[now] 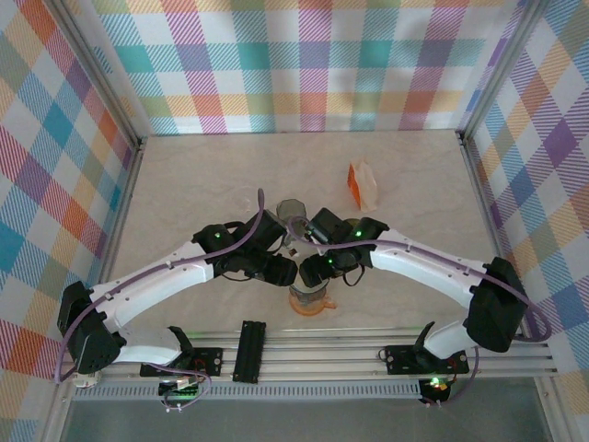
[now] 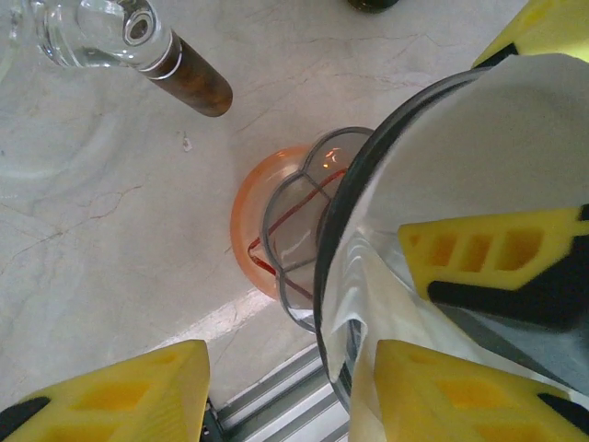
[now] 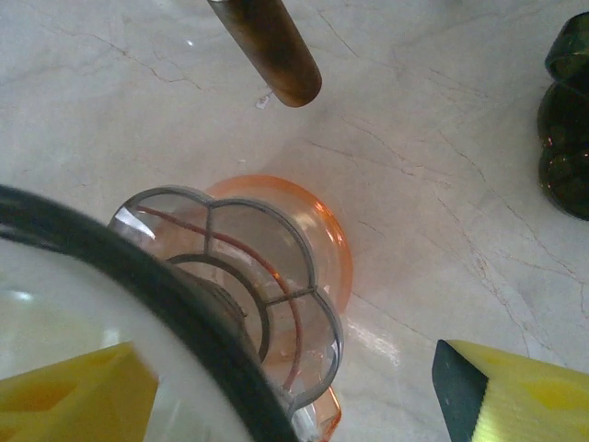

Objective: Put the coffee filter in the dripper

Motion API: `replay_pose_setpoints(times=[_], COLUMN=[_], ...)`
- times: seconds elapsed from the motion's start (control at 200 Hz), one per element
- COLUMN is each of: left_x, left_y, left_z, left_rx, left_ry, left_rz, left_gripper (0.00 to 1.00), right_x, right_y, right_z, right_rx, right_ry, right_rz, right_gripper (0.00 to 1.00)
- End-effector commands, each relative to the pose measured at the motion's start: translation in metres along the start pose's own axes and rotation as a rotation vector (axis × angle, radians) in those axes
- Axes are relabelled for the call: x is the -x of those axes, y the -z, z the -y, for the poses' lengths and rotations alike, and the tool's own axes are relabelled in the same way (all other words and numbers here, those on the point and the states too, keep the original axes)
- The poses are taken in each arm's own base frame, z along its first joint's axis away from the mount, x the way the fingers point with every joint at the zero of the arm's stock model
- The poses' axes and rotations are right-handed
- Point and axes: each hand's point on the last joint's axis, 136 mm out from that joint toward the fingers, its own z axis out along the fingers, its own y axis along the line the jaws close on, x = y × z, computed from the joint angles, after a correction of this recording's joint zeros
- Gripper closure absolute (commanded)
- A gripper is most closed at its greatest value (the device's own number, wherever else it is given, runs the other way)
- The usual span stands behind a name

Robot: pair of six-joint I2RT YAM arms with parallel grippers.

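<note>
My left jaws stand open. One yellow finger point(image 2: 120, 396) is clear of everything, with bare bench point(image 2: 92, 230) between it and the dripper's rim. The other finger point(image 2: 460, 391) lies against the white paper of the coffee filter point(image 2: 479, 157).

My right jaws are also spread wide. One right finger point(image 3: 64, 396) sits behind the dripper's dark rim, close against the paper. The other right finger point(image 3: 515, 396) is out over bare bench, well apart from the filter.

The coffee filter is white paper inside a dark curved rim. It sits between the two pairs of jaws and inside the dripper point(image 3: 276, 267).

The dripper is clear grey with a dark round upper rim and a scalloped base. It stands upright on an orange cup, just inside the middle of the near edge.

Beyond the dripper, a glass vessel point(image 1: 292, 210) with a brown handle point(image 3: 271, 51) stands near the bench centre. An orange-and-white packet point(image 1: 361, 184) lies toward the far right corner, well apart from the dripper.
</note>
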Motion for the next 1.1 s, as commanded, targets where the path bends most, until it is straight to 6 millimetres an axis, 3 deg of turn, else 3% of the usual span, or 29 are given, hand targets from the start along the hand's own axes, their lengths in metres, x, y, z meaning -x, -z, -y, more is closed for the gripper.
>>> replay_pose_setpoints(times=[0.0, 0.45, 0.675, 0.85, 0.94, 1.095], left_x=[-0.001, 0.02, 0.026, 0.023, 0.022, 0.014], left_y=[0.003, 0.03, 0.025, 0.012, 0.011, 0.008], left_z=[0.003, -0.005, 0.004, -0.006, -0.012, -0.011], left_rx=[-0.015, -0.077, -0.151, -0.095, -0.07, -0.075], left_ry=[0.01, 0.109, 0.103, 0.129, 0.137, 0.13], left_rz=[0.012, 0.279, 0.325, 0.284, 0.274, 0.236], left_gripper=[0.48, 0.29, 0.23, 0.25, 0.36, 0.44], right_x=[-0.004, -0.007, -0.007, -0.011, -0.01, -0.005], right_y=[-0.009, -0.018, -0.021, -0.025, -0.024, -0.018], right_z=[0.0, 0.002, 0.005, 0.004, 0.002, -0.001], right_rx=[-0.005, -0.027, -0.054, -0.062, -0.056, -0.044], right_ry=[-0.014, -0.03, -0.035, -0.034, -0.036, -0.037], right_rz=[-0.018, -0.023, -0.026, -0.036, -0.033, -0.012], right_gripper=[0.21, 0.21, 0.21, 0.21, 0.21, 0.21])
